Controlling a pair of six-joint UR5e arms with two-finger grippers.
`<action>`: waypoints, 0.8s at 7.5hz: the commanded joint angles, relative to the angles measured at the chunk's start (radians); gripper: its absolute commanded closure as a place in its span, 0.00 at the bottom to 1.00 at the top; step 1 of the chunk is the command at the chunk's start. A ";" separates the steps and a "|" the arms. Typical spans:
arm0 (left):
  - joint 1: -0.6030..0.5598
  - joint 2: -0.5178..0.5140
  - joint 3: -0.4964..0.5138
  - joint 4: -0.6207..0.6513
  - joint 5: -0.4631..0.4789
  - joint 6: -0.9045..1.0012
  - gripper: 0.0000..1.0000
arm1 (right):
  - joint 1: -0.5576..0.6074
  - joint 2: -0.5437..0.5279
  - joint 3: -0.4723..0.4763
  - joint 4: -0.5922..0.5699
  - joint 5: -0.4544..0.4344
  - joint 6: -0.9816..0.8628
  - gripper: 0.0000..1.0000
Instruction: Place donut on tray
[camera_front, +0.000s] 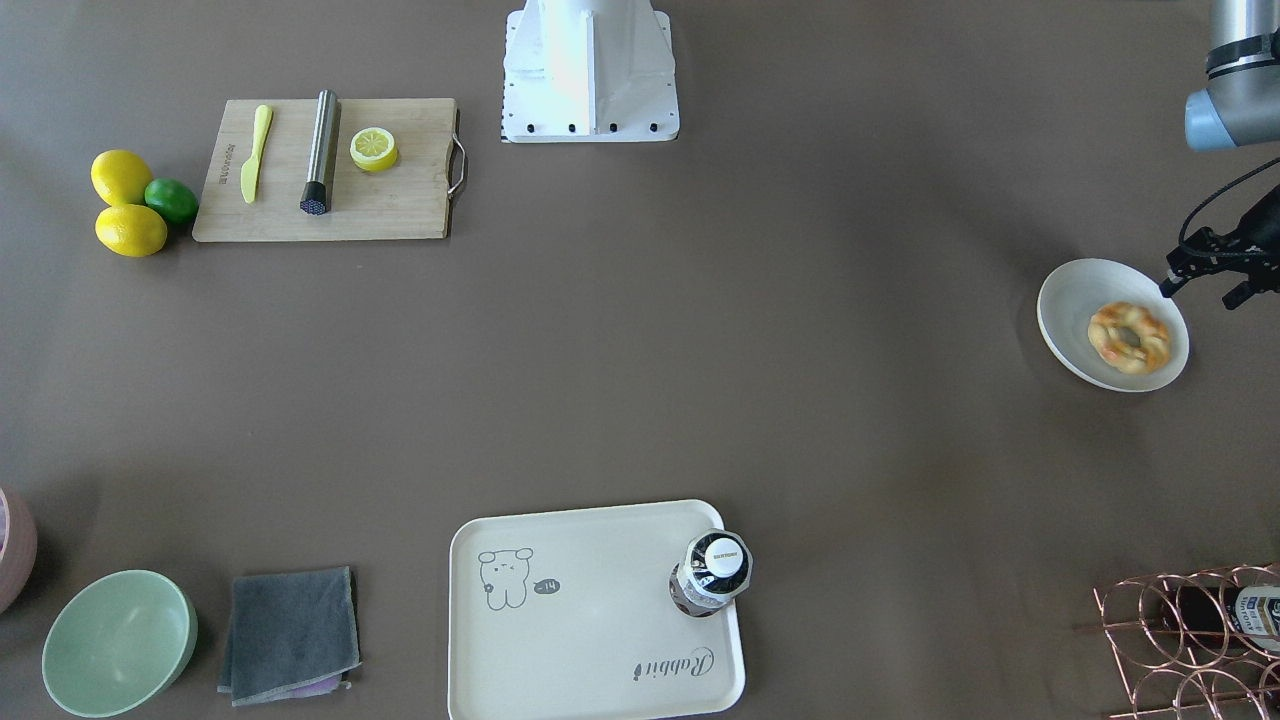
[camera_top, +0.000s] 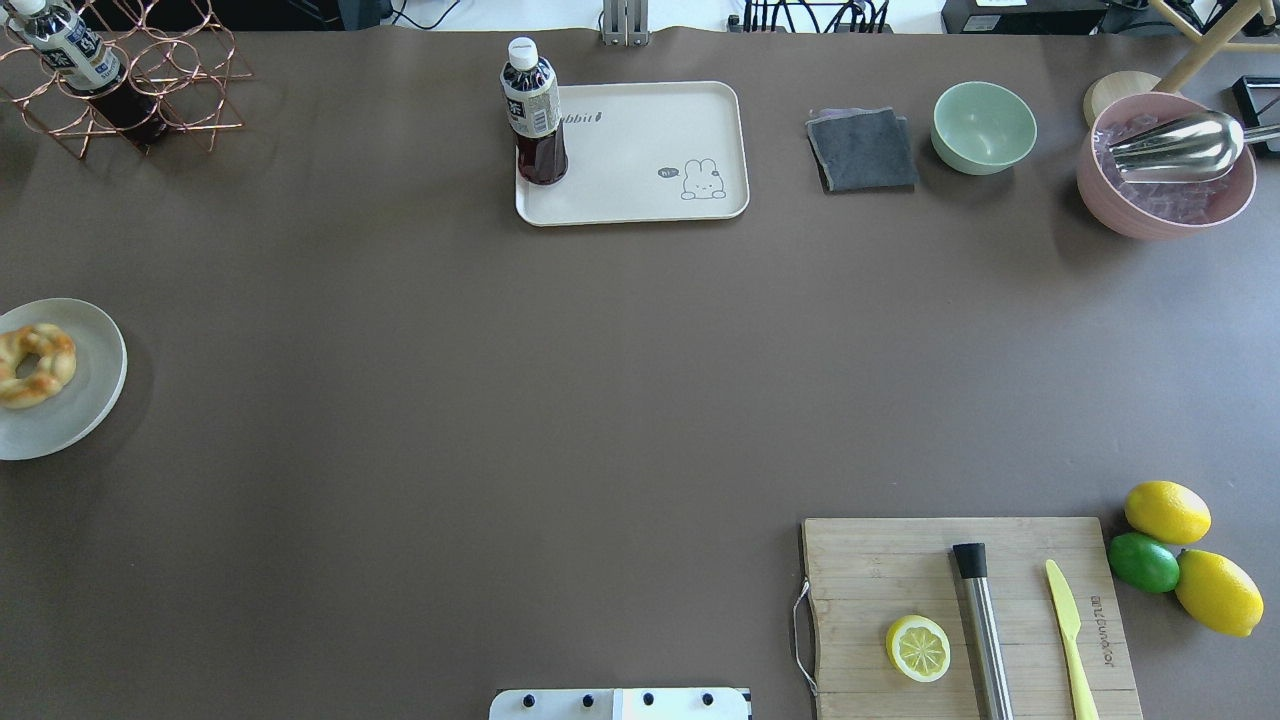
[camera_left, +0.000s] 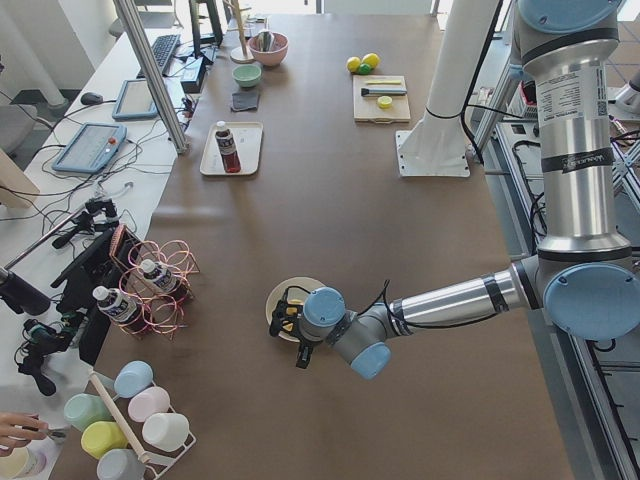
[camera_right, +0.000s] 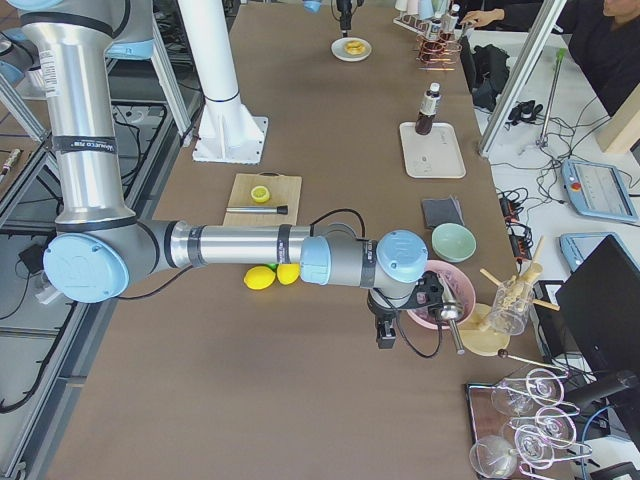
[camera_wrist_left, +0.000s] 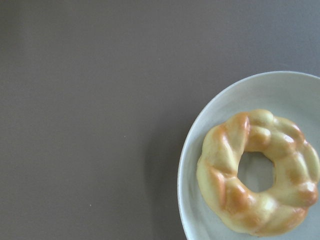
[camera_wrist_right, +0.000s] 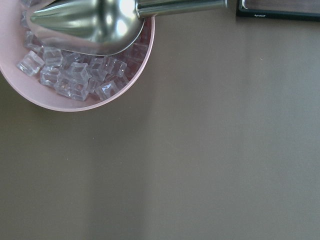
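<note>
The donut (camera_front: 1129, 337), a golden twisted ring, lies on a round white plate (camera_front: 1075, 300) at the table's end on my left side. It also shows in the overhead view (camera_top: 35, 365) and in the left wrist view (camera_wrist_left: 257, 172). My left gripper (camera_front: 1203, 292) hovers just beside the plate, fingers apart and empty. The cream tray (camera_front: 590, 620) with the rabbit drawing sits at the far middle edge (camera_top: 640, 150), with a dark drink bottle (camera_front: 712, 572) standing in one corner. My right gripper (camera_right: 385, 335) hangs near the pink ice bowl; it is open.
A wooden cutting board (camera_top: 960, 610) holds a lemon half, a steel tube and a yellow knife, with lemons and a lime (camera_top: 1165, 550) beside it. A grey cloth (camera_top: 862, 150), a green bowl (camera_top: 984, 127), a pink ice bowl with scoop (camera_top: 1165, 165) and a wire bottle rack (camera_top: 120, 80) line the far edge.
</note>
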 joint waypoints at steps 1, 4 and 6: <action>0.020 -0.002 0.042 -0.056 0.012 -0.008 0.26 | 0.000 -0.001 0.000 0.000 0.000 0.000 0.00; 0.029 -0.006 0.047 -0.060 0.012 -0.008 0.46 | 0.000 -0.007 0.006 0.000 0.003 0.000 0.00; 0.029 -0.007 0.045 -0.062 0.011 -0.008 0.55 | 0.000 -0.010 0.005 0.000 0.003 0.000 0.00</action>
